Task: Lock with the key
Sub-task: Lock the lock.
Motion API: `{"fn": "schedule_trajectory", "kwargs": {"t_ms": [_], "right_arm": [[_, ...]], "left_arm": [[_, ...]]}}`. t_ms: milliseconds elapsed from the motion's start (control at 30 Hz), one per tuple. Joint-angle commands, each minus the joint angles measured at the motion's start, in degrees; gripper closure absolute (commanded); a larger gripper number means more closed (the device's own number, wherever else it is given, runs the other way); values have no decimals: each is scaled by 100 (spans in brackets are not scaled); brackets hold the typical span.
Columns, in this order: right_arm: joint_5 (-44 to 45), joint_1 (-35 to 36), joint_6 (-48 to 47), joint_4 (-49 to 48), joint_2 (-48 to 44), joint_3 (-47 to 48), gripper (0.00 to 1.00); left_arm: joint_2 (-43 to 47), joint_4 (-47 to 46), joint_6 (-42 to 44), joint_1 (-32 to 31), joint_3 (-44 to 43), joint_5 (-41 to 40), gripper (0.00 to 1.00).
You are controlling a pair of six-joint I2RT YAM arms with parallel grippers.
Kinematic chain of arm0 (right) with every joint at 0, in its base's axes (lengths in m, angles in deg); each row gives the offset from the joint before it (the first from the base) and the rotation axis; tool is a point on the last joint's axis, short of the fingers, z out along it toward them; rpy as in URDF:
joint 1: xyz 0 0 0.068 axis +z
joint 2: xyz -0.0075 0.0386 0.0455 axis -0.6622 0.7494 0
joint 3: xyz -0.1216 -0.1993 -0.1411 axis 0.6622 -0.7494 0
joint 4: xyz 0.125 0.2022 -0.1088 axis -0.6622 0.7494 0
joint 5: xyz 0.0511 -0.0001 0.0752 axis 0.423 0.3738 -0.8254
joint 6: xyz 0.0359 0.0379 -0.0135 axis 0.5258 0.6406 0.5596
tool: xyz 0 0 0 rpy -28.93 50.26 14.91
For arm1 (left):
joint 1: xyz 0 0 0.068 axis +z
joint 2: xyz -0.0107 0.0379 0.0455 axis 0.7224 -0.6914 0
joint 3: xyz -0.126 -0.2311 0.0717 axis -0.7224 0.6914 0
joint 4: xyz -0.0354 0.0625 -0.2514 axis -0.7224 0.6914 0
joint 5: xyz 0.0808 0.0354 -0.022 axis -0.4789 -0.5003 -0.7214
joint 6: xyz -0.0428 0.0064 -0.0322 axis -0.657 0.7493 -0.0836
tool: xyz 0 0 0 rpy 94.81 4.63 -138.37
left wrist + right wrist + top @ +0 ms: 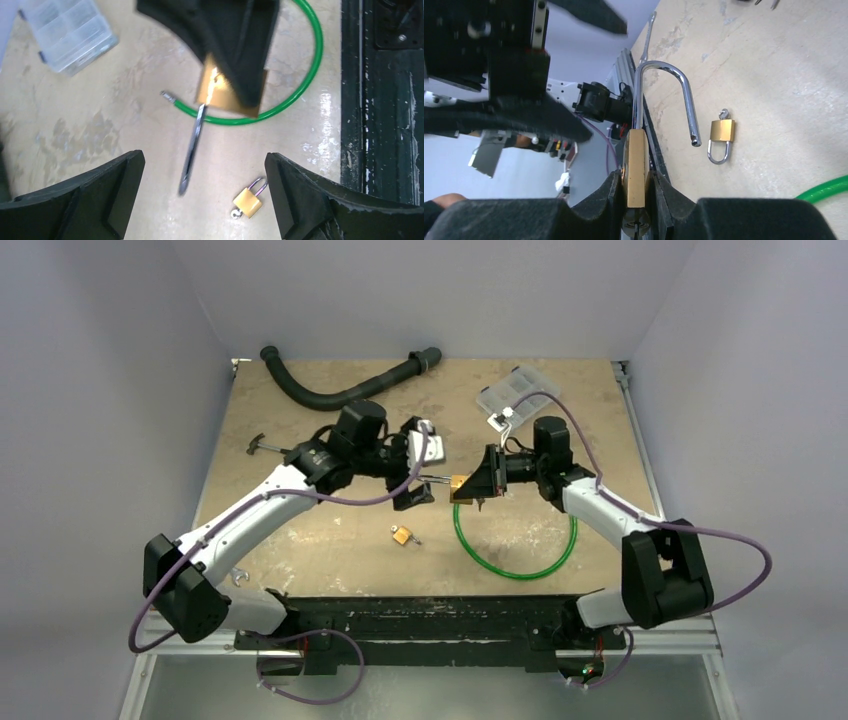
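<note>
The padlock [636,167] body is mostly buried between the right gripper [636,176] fingers. Its keyhole end is dark and cut off at the bottom of the right wrist view, so I cannot tell whether a key sits there. In the left wrist view the body [220,95] is half covered by the black right fingers and the shackle [192,150] is smeared by blur. The left gripper [524,100] is a dark blur at 10 o'clock in the right wrist view.

Only the right wrist view shows that the shackle [666,90] is open, its free end hanging clear of the body at 3 o'clock. Only the top view shows the hose [330,390] at 11 o'clock from the padlock [460,485], with the whole table [300,540]. The box [510,395] lies at 1 o'clock.

The padlock hangs above the table's middle, clamped by its flat sides in the right gripper [478,480]. From above, its long axis runs 3 to 9 o'clock, with the shackle pointing at 9 toward the left gripper [418,472].

The left gripper [204,160] is spread wide and holds nothing. The shackle tip appears between its fingers, but I cannot tell whether it touches them.

A small lock [402,535] lies on the table at 7 o'clock from the padlock, and the green cable [515,565] lies at 5 o'clock.
</note>
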Motion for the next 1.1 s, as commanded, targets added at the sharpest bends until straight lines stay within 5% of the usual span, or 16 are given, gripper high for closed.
{"fn": "schedule_trajectory", "kwargs": {"t_ms": [0, 200, 467, 967, 1067], "right_arm": [[78, 8, -722, 362, -480, 417, 100], [157, 8, -1340, 580, -831, 564, 100], [71, 16, -1790, 919, -1135, 766, 100], [232, 17, -2457, 1183, -1546, 970, 100], [328, 25, -2623, 1049, -1654, 987, 100]], "left_arm": [[273, 217, -280, 570, -247, 926, 1], [-223, 1144, 207, 831, -692, 1414, 14], [-293, 605, -64, 936, -621, 1384, 20], [-756, 1769, 190, 942, -1374, 2559, 88], [-850, 1968, 147, 936, -1526, 2773, 93]]}}
